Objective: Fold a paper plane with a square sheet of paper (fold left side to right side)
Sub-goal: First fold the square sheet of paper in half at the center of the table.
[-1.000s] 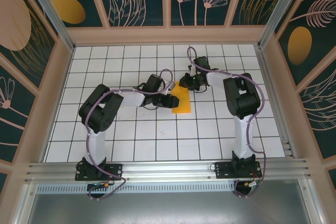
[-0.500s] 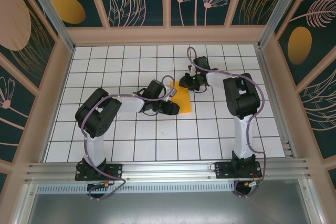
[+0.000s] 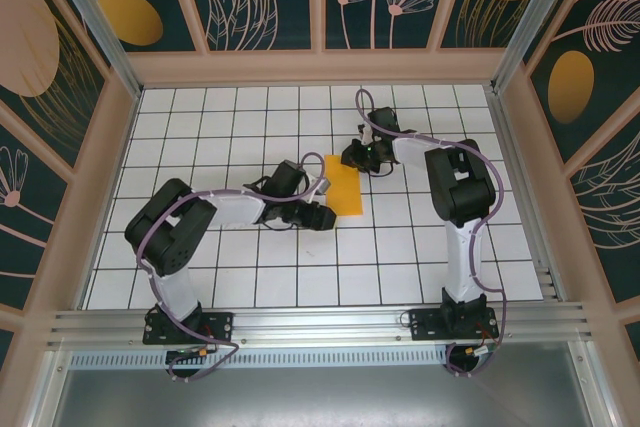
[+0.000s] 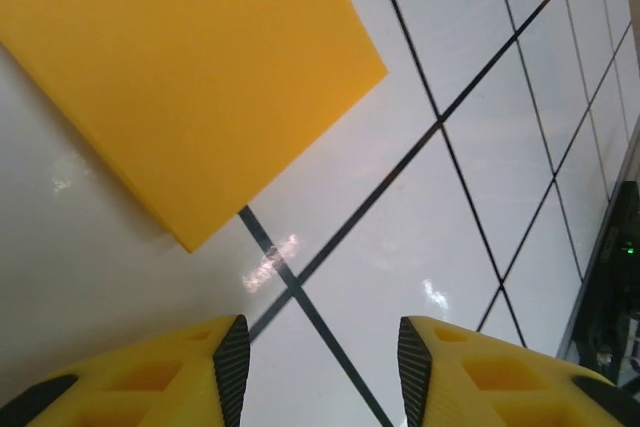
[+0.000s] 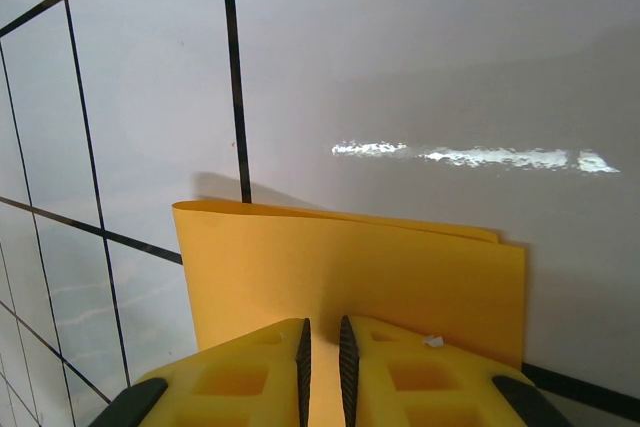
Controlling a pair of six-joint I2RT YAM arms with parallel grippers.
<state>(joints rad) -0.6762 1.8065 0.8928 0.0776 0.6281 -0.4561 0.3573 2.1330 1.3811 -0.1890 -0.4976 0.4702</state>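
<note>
Orange-yellow and thin, the sheet of paper point(image 3: 346, 190) is lying flat on the white-tiled desk point(image 3: 200, 117) with its black grid lines, folded over on itself into an upright rectangle near the middle of the desk, between the two arms.

The right hand point(image 3: 352, 156) is sitting at the far end of the sheet, at its far right corner in the overhead view. From the right wrist camera, the two yellow fingers point(image 5: 255, 372) are drawn almost together, leaving just a sliver of a gap, and the paper point(image 5: 350, 272) is running straight under that slit. So the right hand point(image 5: 322, 347) is resting on top of the sheet, and the paper is spreading away from the fingertips with its doubled layers showing along the far side.

The left hand point(image 3: 320, 215) is hanging at the opposite end, just beside the near left corner of the sheet. From the left wrist camera, its yellow fingers point(image 4: 215, 372) with black pads are standing apart, released, with nothing between them but bare tile and a crossing of grid lines. The sheet point(image 4: 190, 87) is lying just ahead of that left hand point(image 4: 320, 357) and to one side, its near corner pointing back towards the fingertips, close but apart from them.
</note>
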